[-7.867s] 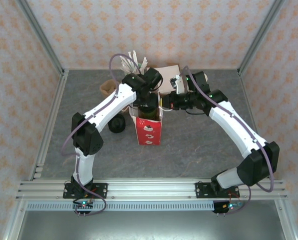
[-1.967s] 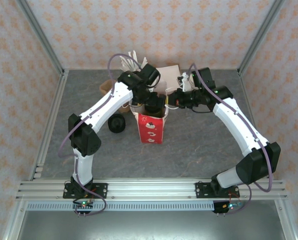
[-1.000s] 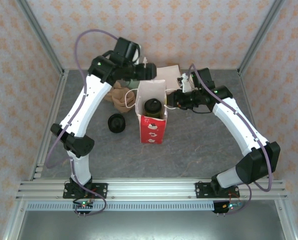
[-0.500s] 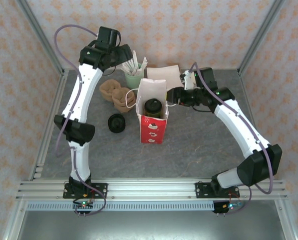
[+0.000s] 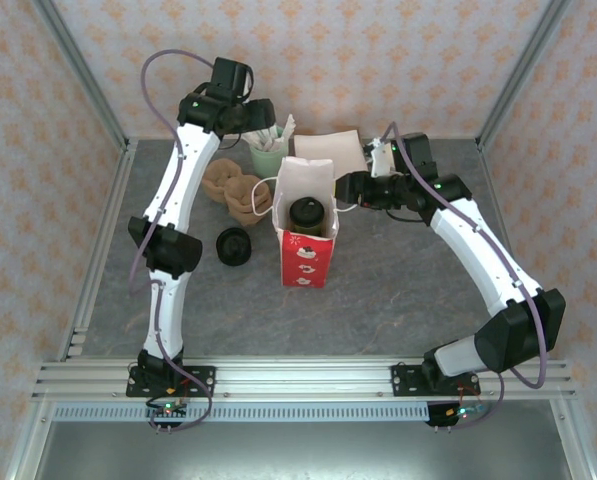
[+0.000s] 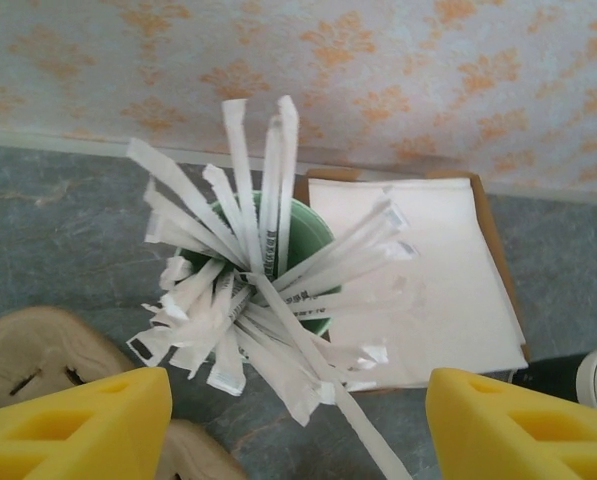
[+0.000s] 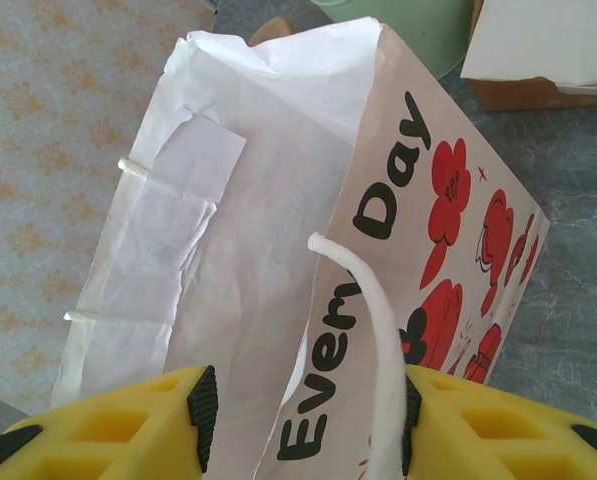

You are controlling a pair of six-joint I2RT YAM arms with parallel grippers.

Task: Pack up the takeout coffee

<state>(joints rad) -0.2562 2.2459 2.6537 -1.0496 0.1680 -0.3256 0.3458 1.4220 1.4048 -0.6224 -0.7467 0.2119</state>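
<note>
The takeout coffee (image 5: 308,213), a dark cup with a round black lid, stands upright inside the open red-and-white bag (image 5: 305,255) at the table's middle. My right gripper (image 5: 344,190) is at the bag's right rim. In the right wrist view it (image 7: 303,430) is open, its jaws straddling the bag wall (image 7: 278,200), and the white cord handle (image 7: 373,330) lies against the right pad. My left gripper (image 5: 258,112) hangs open at the back, above the mint cup of white sticks (image 6: 278,260), with nothing between its yellow fingers (image 6: 73,425).
Brown pulp cup carriers (image 5: 233,185) lie left of the bag, and a loose black lid (image 5: 232,246) sits in front of them. A box of white napkins (image 5: 330,148) stands behind the bag, next to the mint cup (image 5: 268,150).
The left arm has drawn back from the bag to above the mint cup at the rear, its jaws widening slightly. The right gripper's jaws have widened at the bag's rim.
</note>
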